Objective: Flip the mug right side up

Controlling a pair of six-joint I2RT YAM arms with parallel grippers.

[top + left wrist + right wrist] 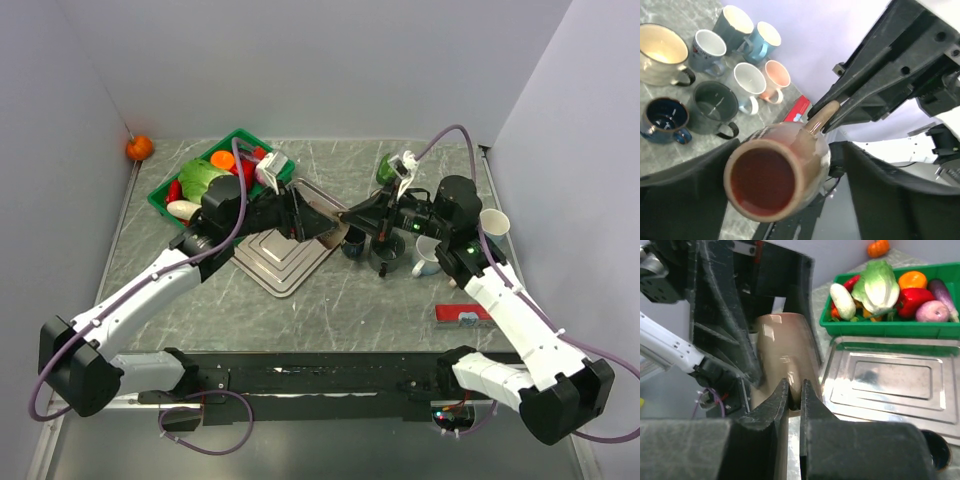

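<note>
Mug [762, 182] is being held off the table [350, 310], mouth sideways — left gripper [785, 167] is opening around its body, right gripper [795, 392] is pinching its handle [819, 117].

mugs [710, 106] right of held mug [774, 172], steel tray [283, 258] beneath, table [345, 312] free nearer

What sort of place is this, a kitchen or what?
Probably a robot lab bench, not a kitchen: plain white panel walls box in a grey marbled tabletop with staged props, a green plastic crate of vegetables and a cluster of ceramic mugs.
</note>
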